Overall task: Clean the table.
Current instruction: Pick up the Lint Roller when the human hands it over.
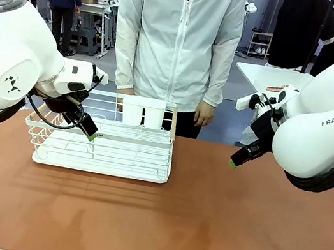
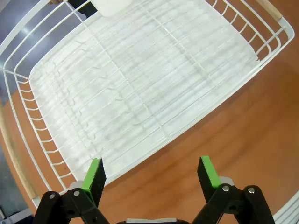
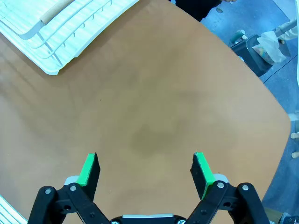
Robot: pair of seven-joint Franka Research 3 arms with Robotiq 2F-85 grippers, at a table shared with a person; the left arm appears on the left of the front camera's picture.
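Note:
The terracotta table (image 1: 201,222) spreads across the front view, its top bare of loose items. My left gripper (image 1: 89,129) hangs open above the near left part of a white wire rack (image 1: 105,146). In the left wrist view the left gripper (image 2: 150,170) shows green pads (image 2: 95,171) wide apart over the rack's front rim (image 2: 140,84), holding nothing. My right gripper (image 1: 236,161) hovers over the table's right half. The right wrist view shows the right gripper (image 3: 145,168) open above bare tabletop (image 3: 154,93), with the rack's corner (image 3: 60,28) farther off.
A white cutlery holder (image 1: 143,112) sits at the rack's far rim. A person in a white jacket (image 1: 176,36) stands at the far edge behind the rack, one hand (image 1: 204,114) hanging by the table. White tables and other people stand farther back.

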